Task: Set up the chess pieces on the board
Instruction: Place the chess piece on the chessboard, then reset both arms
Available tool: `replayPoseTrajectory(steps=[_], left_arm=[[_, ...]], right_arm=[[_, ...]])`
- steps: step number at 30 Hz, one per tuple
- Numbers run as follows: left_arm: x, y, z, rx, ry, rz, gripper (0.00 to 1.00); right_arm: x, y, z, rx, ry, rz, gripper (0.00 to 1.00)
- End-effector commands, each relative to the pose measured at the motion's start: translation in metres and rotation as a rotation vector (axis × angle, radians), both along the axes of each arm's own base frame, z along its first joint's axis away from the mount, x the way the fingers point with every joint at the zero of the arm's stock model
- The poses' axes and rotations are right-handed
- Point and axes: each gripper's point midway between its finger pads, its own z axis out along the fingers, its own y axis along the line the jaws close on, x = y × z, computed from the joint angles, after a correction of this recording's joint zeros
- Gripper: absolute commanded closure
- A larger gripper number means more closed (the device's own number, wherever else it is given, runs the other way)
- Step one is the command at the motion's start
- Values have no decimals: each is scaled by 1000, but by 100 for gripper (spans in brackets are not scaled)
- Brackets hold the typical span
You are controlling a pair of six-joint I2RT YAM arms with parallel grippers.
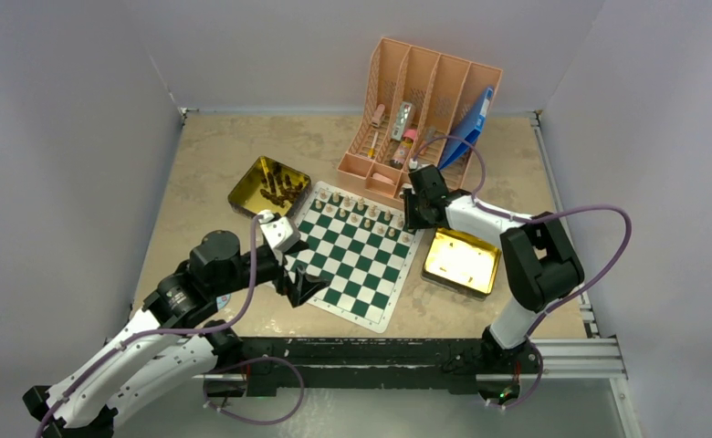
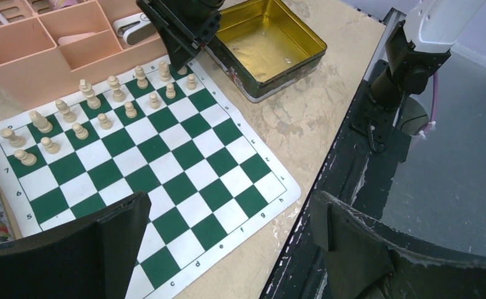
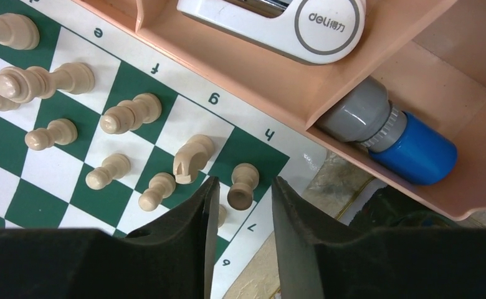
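Observation:
The green-and-white board lies mid-table. Pale tan chess pieces stand in its two far rows, which the left wrist view also shows. My right gripper hangs over the board's far right corner. In the right wrist view its jaws stand apart around a pale rook on the corner square, with a gap on each side. A pale knight stands beside the rook. My left gripper is wide open and holds nothing above the board's near edge. Dark brown pieces lie in the left gold tin.
A gold tin lies right of the board, its inside bare in the left wrist view. The pink desk organizer stands just behind the board's far edge with a stapler and a grey-and-blue tube in it.

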Motion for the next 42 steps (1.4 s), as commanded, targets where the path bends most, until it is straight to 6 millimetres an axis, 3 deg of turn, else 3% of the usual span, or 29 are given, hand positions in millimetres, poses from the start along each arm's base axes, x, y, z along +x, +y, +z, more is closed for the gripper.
replayPoseTrajectory(steps=[1,7,13,17,22,25,26,31,36,39,42], left_arm=[[8,1,13,-17,-47,27,0],[24,11,6,11,2,156,0],[36,17,12,-24,45,264,0],[36,12,25,-99,124,302,0],[39,12,33,-122,237,372,0],[32,5,48,-138,275,333,0],[30,3,53,-143,282,318,0],[24,-3,73,-210,267,268,0],[27,-3,58,-196,289,285,0],[29,1,49,-191,286,314,0],[29,4,42,-197,272,325,0]], right_arm=[[15,0,26,1,-65,-17,59],[15,-5,52,5,-105,-38,48],[5,-1,97,72,-173,-4,40],[-11,6,140,152,-248,26,38],[-37,9,204,283,-396,66,21],[-53,1,231,329,-472,65,14],[-59,-3,236,338,-494,59,3],[-84,-16,248,384,-571,53,1],[-115,-6,257,529,-624,146,1],[-121,-6,247,564,-624,133,1],[-127,-2,253,589,-632,169,1]])
